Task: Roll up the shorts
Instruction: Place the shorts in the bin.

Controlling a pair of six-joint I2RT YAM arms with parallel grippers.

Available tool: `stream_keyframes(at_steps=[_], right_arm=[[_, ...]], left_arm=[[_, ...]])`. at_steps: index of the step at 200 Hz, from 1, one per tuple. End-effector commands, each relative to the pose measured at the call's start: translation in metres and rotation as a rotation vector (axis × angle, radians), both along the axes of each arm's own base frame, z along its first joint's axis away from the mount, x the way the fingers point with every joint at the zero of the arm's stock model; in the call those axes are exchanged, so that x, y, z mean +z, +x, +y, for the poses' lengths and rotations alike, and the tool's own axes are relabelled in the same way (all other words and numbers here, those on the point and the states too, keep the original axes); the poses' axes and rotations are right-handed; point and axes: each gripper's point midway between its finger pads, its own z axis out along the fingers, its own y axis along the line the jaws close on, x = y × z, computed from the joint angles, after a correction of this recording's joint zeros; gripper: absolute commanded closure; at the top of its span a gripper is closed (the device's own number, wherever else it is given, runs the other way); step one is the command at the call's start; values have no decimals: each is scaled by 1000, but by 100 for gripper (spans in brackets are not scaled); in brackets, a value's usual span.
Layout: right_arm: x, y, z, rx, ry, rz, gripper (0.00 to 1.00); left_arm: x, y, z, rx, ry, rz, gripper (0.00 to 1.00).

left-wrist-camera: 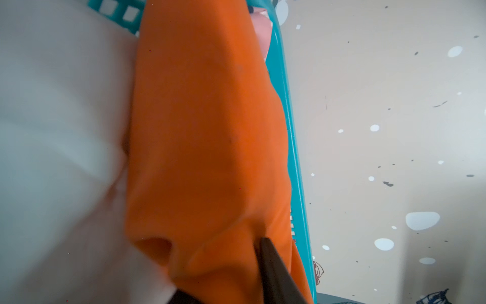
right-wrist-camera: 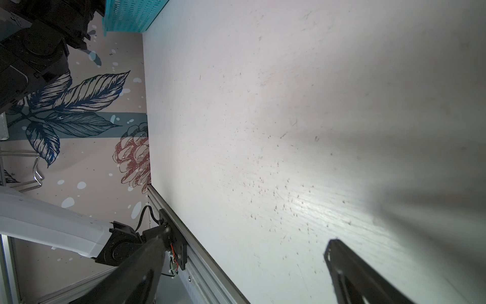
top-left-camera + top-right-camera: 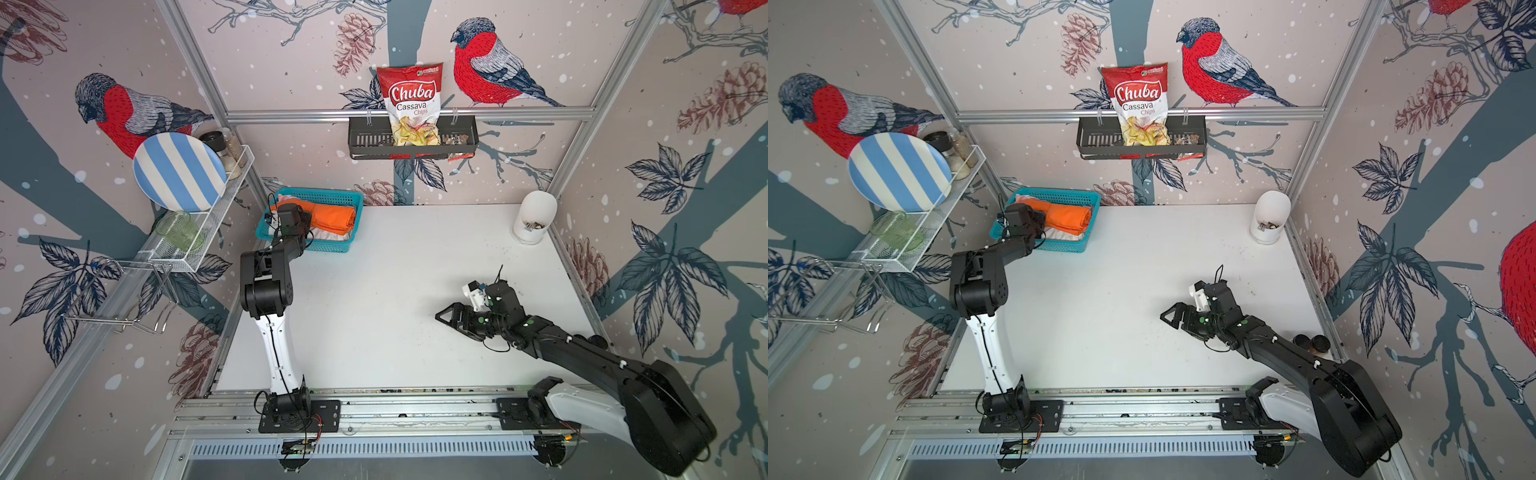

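A teal basket (image 3: 332, 248) (image 3: 1067, 248) is set at the far left corner of the white bench (image 3: 395, 311), and all the visible shorts are held inside it. The orange shorts (image 3: 334, 218) (image 3: 1070, 218) are laid as a thick folded bundle along the middle of the basket, on top of the white shorts (image 3: 332, 237) (image 1: 52, 126), which are pressed against the basket's near wall. In the left wrist view a scrap of pink fabric (image 1: 259, 27) is seen tucked between the orange shorts (image 1: 205, 131) and the basket's rim (image 1: 281, 86); its print cannot be made out. The left arm is reached over the basket's left end, and the left fingers (image 1: 273, 265) are sunk into the orange fabric there, with cloth lying between the two dark tips; whether the cloth is pinched or let go cannot be told. The right fingers (image 3: 455, 318) (image 2: 349, 271) are spread wide and hold nothing, and are kept low over bare bench well apart from the basket, to its right and nearer the arm bases. From the right wrist view only a corner of the basket (image 2: 131, 15) is seen.
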Motion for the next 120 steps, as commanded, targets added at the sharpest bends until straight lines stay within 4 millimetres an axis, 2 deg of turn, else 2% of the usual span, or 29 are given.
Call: stream_keyframes(at_steps=[1,13,41,72,98,120], right_arm=[[3,3,1,-1,-5,-24,0],[5,4,2,6,-6,-30,0],[9,7,4,18,-18,-41,0],[15,10,6,24,-19,-59,0],[17,11,8,30,-15,-63,0],[17,12,9,33,-16,-68,0]], left_arm=[[9,-8,1,2,37,47,46],[19,-13,-1,2,28,69,42],[24,-33,-8,24,-60,199,34],[25,-65,-19,56,-135,342,26],[52,-79,-30,40,-129,303,22],[82,-71,-47,-27,-65,200,22]])
